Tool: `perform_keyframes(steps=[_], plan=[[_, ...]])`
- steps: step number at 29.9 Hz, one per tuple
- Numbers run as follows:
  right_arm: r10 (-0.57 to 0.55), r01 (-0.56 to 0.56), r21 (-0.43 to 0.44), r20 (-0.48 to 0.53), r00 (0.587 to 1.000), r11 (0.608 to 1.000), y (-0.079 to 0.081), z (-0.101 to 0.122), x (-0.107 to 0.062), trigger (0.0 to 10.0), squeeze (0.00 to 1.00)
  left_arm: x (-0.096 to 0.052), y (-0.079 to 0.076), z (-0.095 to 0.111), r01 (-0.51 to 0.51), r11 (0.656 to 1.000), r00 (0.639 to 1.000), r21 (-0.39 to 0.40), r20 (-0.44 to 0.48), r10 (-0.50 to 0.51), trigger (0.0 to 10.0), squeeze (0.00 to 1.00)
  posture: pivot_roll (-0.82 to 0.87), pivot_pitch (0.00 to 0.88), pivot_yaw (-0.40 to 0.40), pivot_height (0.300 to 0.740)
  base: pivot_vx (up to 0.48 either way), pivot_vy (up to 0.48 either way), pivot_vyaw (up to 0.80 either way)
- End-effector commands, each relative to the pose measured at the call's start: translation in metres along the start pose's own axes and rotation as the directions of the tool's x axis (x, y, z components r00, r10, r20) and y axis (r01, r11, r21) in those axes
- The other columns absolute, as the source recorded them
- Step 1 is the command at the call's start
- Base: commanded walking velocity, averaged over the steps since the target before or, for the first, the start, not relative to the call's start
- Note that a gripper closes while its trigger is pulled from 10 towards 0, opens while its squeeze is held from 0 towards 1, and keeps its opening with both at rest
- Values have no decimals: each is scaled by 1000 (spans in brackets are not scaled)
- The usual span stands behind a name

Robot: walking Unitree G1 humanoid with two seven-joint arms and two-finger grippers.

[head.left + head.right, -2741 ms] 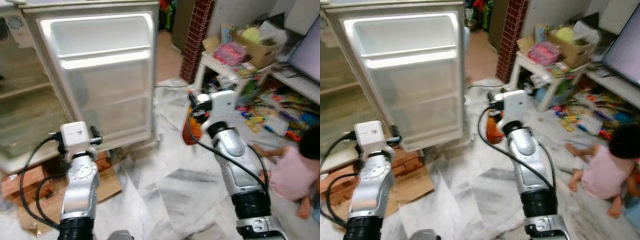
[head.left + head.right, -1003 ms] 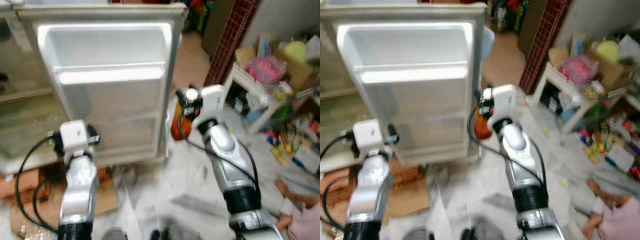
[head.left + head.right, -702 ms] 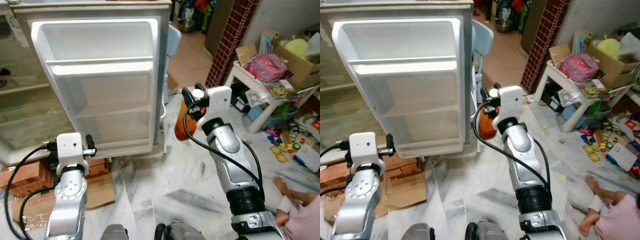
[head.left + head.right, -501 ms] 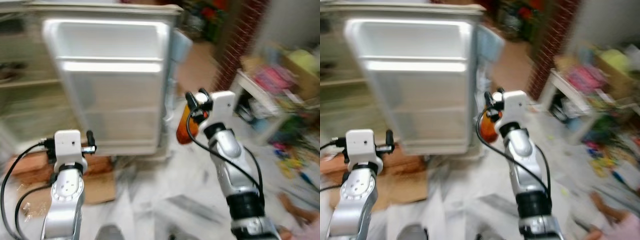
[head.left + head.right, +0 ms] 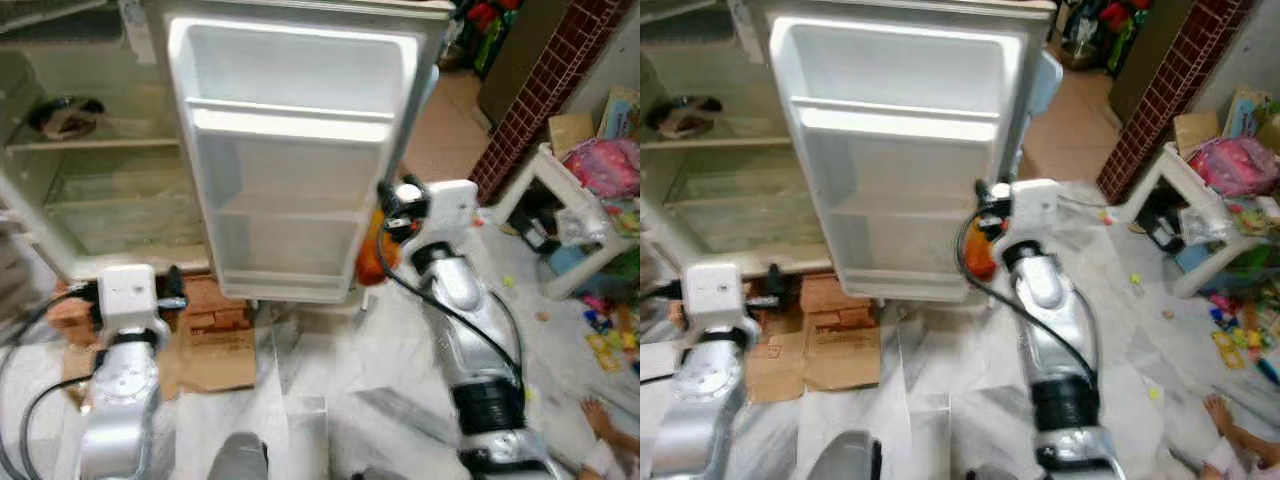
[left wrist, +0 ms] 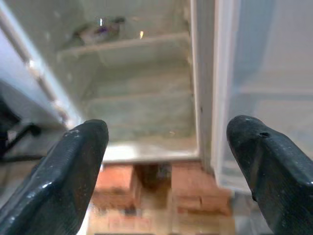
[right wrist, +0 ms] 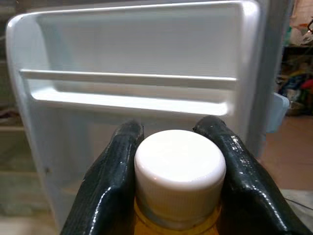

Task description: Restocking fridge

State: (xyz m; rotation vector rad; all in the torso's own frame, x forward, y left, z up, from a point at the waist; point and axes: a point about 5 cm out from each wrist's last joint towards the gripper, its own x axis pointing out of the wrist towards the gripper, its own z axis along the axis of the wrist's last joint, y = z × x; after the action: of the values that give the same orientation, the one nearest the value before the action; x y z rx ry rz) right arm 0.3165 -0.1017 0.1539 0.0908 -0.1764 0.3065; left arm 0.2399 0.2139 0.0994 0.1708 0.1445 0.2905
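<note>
The fridge stands open, and its white door [image 5: 290, 160] with several moulded shelves faces me. Left of the door lies the bare interior [image 5: 110, 190], where a dark dish [image 5: 62, 115] rests on the upper shelf. My right gripper [image 7: 171, 129] is shut on an orange bottle [image 5: 370, 255] by its white cap [image 7: 179, 169], holding it upright near the door's right edge. My left gripper [image 6: 166, 127] is open and low, pointing at the lower interior and the door's hinge side.
Red bricks [image 5: 215, 300] prop the fridge and flattened cardboard [image 5: 215, 355] lies on the marble floor before it. A white side table [image 5: 570, 210] with clutter and a brick pillar [image 5: 540, 90] stand to the right. A person's hand [image 5: 600, 415] shows at the lower right.
The camera has swung left, bringing the fridge interior and its shelves into view. The bottle stays in my right gripper, now closer to the door's edge.
</note>
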Motion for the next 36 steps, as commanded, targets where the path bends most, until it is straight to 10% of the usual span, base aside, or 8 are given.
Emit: perform_keyframes(steps=[1,36], plan=[[-34,35,-24,32,999,999,-10,9,-1,10000,0,-2,-3,-1,-4,1000,1000,-13,-1,4,10000,0,83,38,-63,740,0,442,0],[-34,35,-29,37,999,999,-11,10,1,10000,0,2,-6,0,-10,1000,1000,-5,8,10,10000,0,79,30,-58,740,172,172,0]])
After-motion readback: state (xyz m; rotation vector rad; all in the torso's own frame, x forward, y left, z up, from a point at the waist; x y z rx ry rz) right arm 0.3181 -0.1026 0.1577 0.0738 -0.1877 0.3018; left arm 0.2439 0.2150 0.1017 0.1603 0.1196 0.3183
